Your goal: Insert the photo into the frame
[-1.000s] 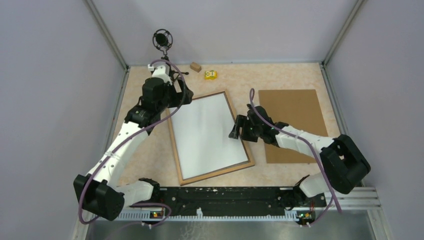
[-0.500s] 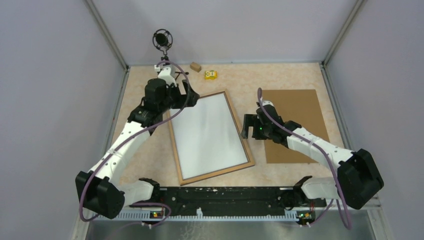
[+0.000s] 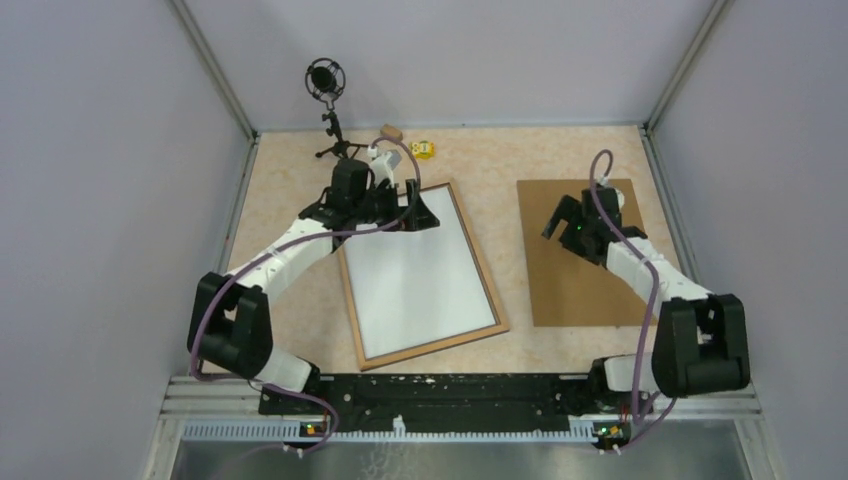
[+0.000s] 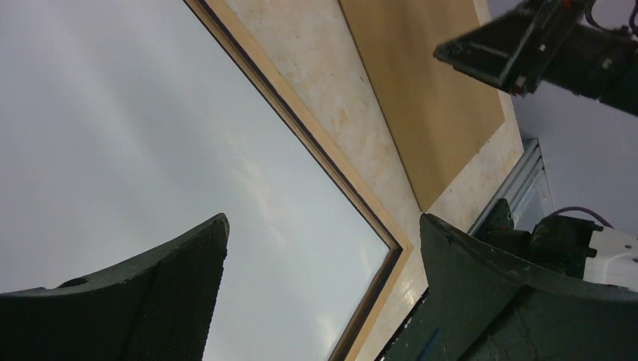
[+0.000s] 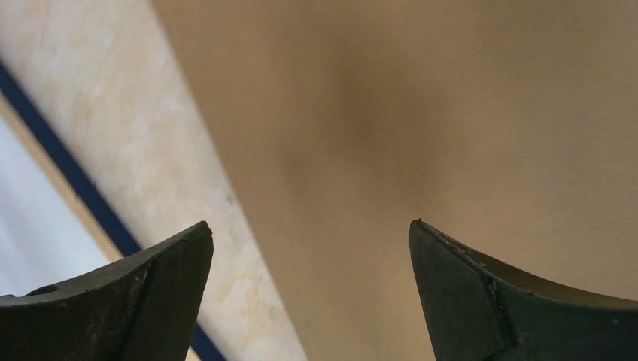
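The frame (image 3: 485, 270) lies flat mid-table, its light wood rim up. A plain white sheet (image 3: 420, 280) fills it; no seaside print shows, so I cannot tell whether this is the photo face down. My left gripper (image 3: 415, 210) is open and empty, hovering over the frame's far end; its wrist view shows the white sheet (image 4: 150, 135) and the rim (image 4: 320, 135) between the open fingers (image 4: 322, 219). My right gripper (image 3: 562, 215) is open and empty over the brown backing board (image 3: 585, 270). The right wrist view (image 5: 311, 223) shows the frame's dark blue edge (image 5: 75, 177) at left.
The backing board (image 5: 451, 113) lies flat to the right of the frame, a strip of tabletop between them. A microphone on a small tripod (image 3: 326, 80), a small wooden block (image 3: 391, 133) and a yellow item (image 3: 421, 149) stand at the far edge. Walls enclose three sides.
My left gripper has moved right from the frame's far left corner to over its far end. My right gripper has left the frame's right edge and moved right and farther back, over the backing board.
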Controlling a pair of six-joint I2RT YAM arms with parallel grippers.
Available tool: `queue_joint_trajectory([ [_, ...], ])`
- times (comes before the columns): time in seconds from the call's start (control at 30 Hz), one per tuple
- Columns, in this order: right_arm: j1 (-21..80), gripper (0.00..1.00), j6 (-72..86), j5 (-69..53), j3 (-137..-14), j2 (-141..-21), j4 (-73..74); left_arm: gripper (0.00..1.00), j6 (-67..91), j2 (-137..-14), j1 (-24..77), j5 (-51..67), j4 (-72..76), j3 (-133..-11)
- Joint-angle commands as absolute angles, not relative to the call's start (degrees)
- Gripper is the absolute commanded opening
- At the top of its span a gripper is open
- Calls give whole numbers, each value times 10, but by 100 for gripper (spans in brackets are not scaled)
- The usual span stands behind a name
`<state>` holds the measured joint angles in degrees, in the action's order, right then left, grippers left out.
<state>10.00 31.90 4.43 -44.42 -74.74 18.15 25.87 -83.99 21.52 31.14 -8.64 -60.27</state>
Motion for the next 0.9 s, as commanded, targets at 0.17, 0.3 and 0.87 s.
queue_joint_trajectory([
  [0.17, -57, 99, 403, 91, -551, -855, 146, 99, 229, -868, 332, 269, -57, -620],
  [0.3, -141, 99, 357, 81, -536, -842, 125, 99, 293, -939, 391, 245, -50, -666],
  [0.87, -268, 99, 275, 110, -442, -816, 108, 98, 409, -1235, 534, 58, -173, -973],
])
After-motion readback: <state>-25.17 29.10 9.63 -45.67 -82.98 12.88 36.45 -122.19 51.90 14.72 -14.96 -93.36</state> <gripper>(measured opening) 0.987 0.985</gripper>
